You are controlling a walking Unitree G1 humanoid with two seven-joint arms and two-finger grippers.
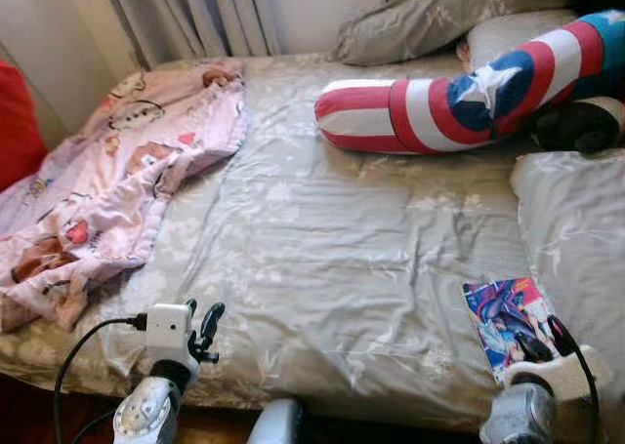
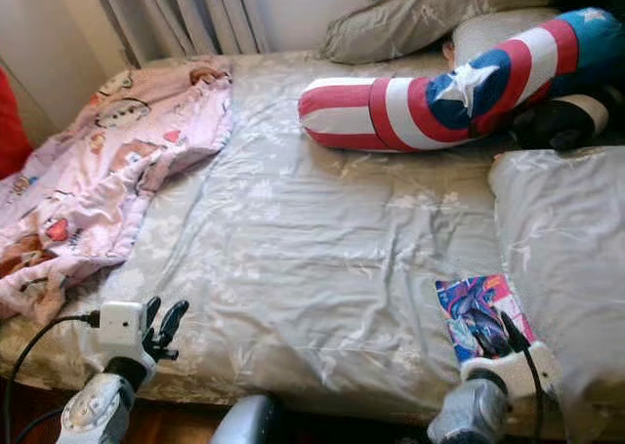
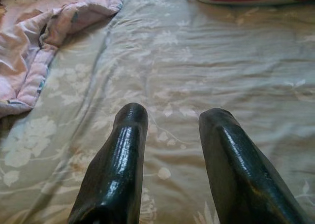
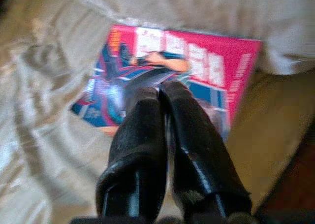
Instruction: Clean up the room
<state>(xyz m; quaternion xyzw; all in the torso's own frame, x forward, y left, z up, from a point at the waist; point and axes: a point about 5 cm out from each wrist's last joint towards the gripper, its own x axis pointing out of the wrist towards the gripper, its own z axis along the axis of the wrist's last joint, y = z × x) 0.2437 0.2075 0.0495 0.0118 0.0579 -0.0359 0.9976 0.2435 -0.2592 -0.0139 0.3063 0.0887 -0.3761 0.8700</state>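
1 comic book (image 1: 506,319) lies flat near the foot edge of your bed (image 1: 332,259), its glossy cover bright pink, blue and white, just beside a grey pillow (image 1: 576,239). Your right gripper (image 4: 162,93) hangs right over that cover with its 2 black fingers pressed together, holding nothing. Your left gripper (image 3: 170,118) hovers above the bare floral sheet, fingers parted and empty, well apart from the book and near a pink blanket (image 1: 107,181).
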